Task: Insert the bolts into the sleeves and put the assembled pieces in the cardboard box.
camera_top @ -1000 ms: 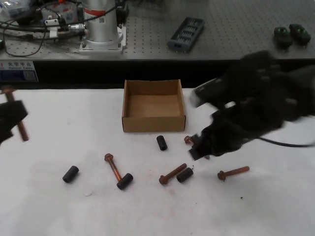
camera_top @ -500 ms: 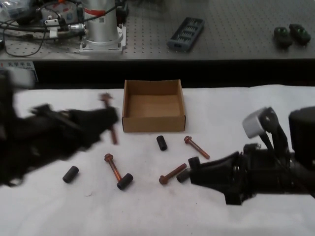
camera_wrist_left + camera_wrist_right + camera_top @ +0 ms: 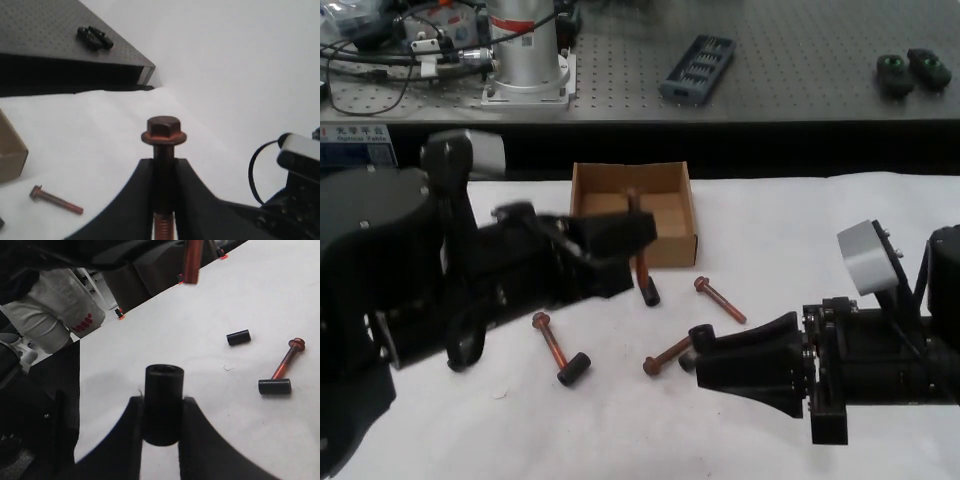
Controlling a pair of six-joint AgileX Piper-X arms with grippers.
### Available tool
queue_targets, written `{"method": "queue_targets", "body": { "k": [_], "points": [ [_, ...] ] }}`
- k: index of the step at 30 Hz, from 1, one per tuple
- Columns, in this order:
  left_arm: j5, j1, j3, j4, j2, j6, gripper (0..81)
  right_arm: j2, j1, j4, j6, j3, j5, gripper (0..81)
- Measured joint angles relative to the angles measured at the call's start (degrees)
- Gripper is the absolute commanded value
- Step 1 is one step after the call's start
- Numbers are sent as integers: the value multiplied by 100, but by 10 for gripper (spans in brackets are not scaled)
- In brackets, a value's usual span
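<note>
**Bolt and sleeve gripped, not yet mated**

The left gripper [image 3: 164, 170] is pinched on a copper-coloured bolt [image 3: 164, 136] just under its hex head, and it is held over the tabletop in front of the cardboard box [image 3: 675, 250]. The right gripper [image 3: 162, 415] is clamped on a black sleeve [image 3: 164, 385] with the open bore turned away from the fingers, nearer the tabletop's front right corner. The two parts are apart. For a clean insertion, the bolt's free threaded end should be lined up with the bore's axis before any push is made, since a tilted shank is likely to catch on the rim. Firm grips are called for, as the sleeve is judged liable to slide back between the fingers under a hard push. A loose bolt [image 3: 720, 298] on the tabletop should be cleared.
</note>
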Motion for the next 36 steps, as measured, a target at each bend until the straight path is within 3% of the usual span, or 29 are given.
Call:
{"method": "queue_targets", "body": {
  "k": [8,19,36],
  "points": [
    [393,0,-42,-447,11,209,6,344,0,-626,56,5,-81,13],
    [1210,0,-42,-559,11,349,6,874,0,-1950,840,5,-473,13],
    [1725,0,-42,-559,11,349,6,880,0,-2465,1114,5,-982,13]
  ]
}}
